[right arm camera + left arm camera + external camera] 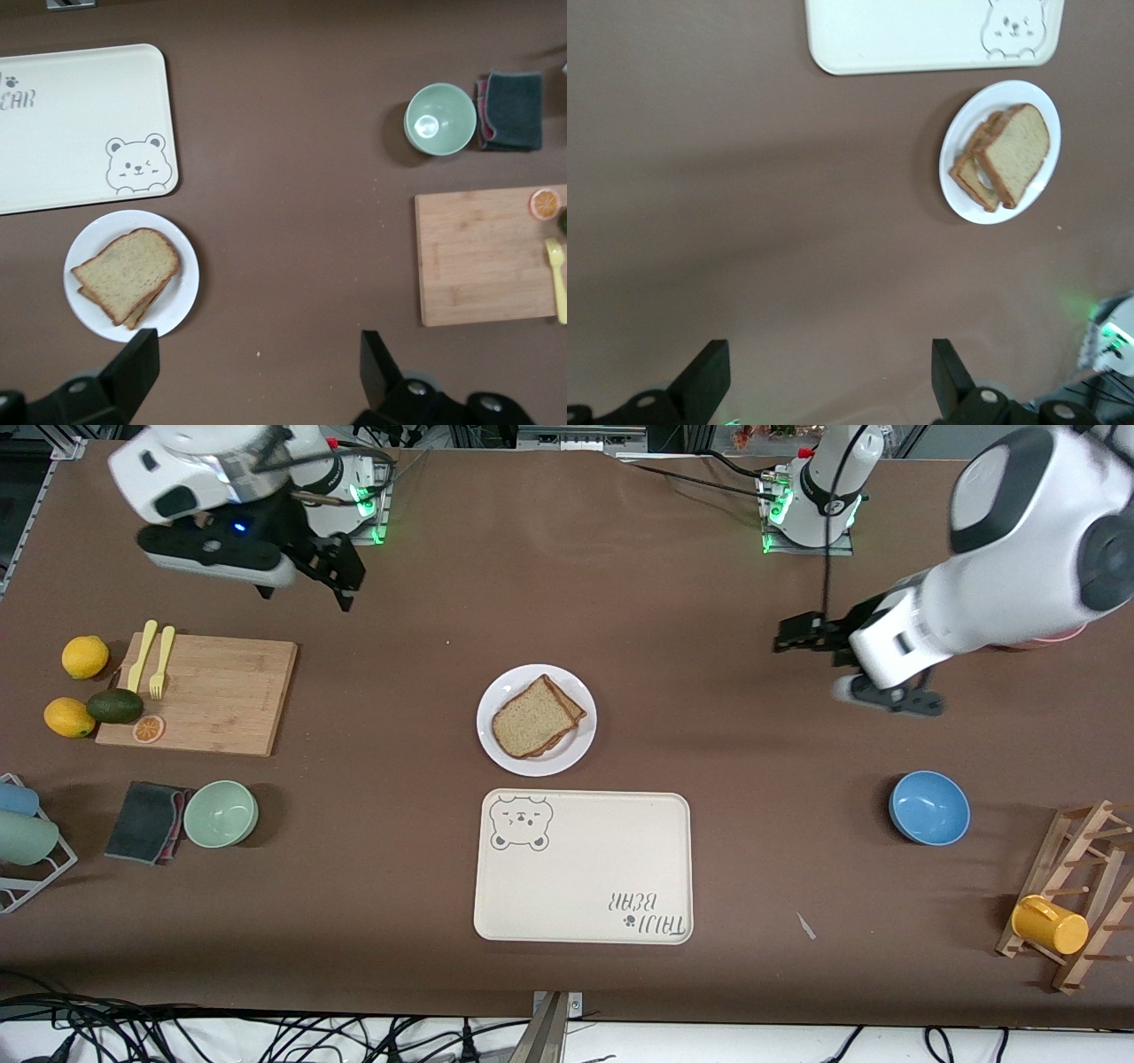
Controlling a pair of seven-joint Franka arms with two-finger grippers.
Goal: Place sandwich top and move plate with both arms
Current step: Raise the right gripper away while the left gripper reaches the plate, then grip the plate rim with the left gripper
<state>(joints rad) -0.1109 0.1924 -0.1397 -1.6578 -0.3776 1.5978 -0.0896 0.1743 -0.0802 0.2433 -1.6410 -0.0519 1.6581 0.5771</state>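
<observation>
Front view: the sandwich top (532, 718) is already resting on the white plate (496, 735); stiff, slippery rims are best pinched by spread, empty left gripper (793, 638) and right gripper (341, 580).

Lighting: even, bright, overhead; brown table (673, 602) matte, no glare. Shadows: soft, short beside green bowl (221, 813), blue bowl (929, 807), plate (536, 720); broad diffuse arm shadow across table in left wrist view. Green indicator glow at both arm bases. Focus: front view sharp; left arm elbow slightly smeared. Left wrist view softer, tray (930, 35) washed pale.
</observation>
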